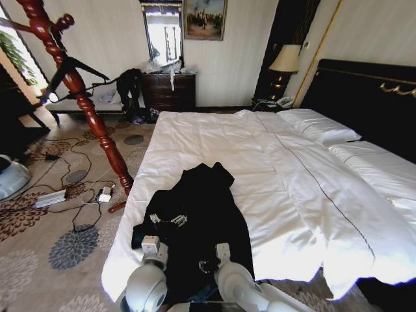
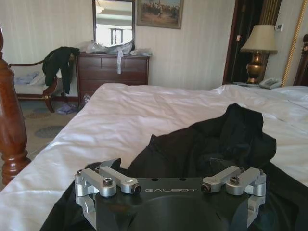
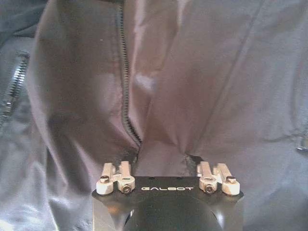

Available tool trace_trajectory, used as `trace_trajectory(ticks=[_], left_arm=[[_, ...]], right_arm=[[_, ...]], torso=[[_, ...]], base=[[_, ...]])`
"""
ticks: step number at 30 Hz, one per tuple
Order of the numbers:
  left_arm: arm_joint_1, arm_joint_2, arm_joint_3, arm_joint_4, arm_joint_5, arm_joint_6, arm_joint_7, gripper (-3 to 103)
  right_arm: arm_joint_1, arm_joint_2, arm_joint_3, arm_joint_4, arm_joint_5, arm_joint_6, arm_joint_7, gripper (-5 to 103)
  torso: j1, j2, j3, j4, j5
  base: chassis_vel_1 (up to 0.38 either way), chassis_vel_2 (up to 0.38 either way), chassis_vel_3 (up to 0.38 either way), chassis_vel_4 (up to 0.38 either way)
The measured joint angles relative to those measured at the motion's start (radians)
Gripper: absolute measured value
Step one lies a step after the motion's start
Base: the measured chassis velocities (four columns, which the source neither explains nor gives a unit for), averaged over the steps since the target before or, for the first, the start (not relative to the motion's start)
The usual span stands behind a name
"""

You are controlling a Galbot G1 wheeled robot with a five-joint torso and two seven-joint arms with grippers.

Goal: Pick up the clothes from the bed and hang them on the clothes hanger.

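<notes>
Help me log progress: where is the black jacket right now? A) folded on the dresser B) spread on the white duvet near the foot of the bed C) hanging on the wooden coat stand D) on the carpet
B: the black jacket lies spread on the bed's white duvet, directly ahead of both grippers.

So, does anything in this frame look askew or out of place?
The coat stand stands upright beside the bed. The black jacket lies crumpled at the bed's near edge, under both grippers.
</notes>
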State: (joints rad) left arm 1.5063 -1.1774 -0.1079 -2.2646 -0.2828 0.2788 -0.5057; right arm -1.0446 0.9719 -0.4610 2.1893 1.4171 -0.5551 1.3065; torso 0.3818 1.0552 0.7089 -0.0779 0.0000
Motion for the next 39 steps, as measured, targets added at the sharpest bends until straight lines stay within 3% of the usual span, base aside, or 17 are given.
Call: trace_trajectory(ticks=[1,4,10,11,13,15,24,39], left_arm=[[0.000,0.000,0.000,0.000,0.000,0.000,0.000,100],[0.006,0.000,0.014,0.013,-0.012,0.006,-0.008,100],[0.014,-0.006,0.036,0.036,-0.045,0.023,-0.026,100],[0.015,-0.008,0.041,0.042,-0.048,0.027,-0.028,100],[0.016,-0.009,0.046,0.046,-0.053,0.031,-0.029,100],[0.020,-0.011,0.054,0.049,-0.070,0.045,-0.033,100],[0.020,-0.022,0.089,0.107,-0.199,0.122,-0.076,100],[-0.024,-0.030,0.098,0.244,-0.209,0.150,-0.104,100]], right_arm=[[0.000,0.000,0.000,0.000,0.000,0.000,0.000,55],[-0.012,-0.019,0.018,0.011,0.016,0.005,0.004,39],[-0.039,-0.037,0.047,0.027,0.035,0.030,0.000,22],[-0.046,-0.041,0.053,0.033,0.040,0.037,-0.004,12],[-0.053,-0.044,0.057,0.039,0.043,0.043,-0.010,12],[-0.066,-0.050,0.065,0.045,0.045,0.055,-0.021,3],[-0.108,-0.060,0.085,0.040,0.015,0.100,-0.088,0],[-0.161,-0.085,0.118,0.062,0.006,0.113,-0.089,0]], torso=[[0.000,0.000,0.000,0.0000,0.0000],[0.000,0.000,0.000,0.0000,0.0000],[0.000,0.000,0.000,0.0000,0.0000],[0.000,0.000,0.000,0.0000,0.0000],[0.000,0.000,0.000,0.0000,0.0000],[0.000,0.000,0.000,0.0000,0.0000],[0.000,0.000,0.000,0.0000,0.0000],[0.000,0.000,0.000,-0.0001,-0.0002]], base=[[0.000,0.000,0.000,0.000],[0.000,0.000,0.000,0.000],[0.000,0.000,0.000,0.000],[0.000,0.000,0.000,0.000],[0.000,0.000,0.000,0.000],[0.000,0.000,0.000,0.000],[0.000,0.000,0.000,0.000],[0.000,0.000,0.000,0.000]])
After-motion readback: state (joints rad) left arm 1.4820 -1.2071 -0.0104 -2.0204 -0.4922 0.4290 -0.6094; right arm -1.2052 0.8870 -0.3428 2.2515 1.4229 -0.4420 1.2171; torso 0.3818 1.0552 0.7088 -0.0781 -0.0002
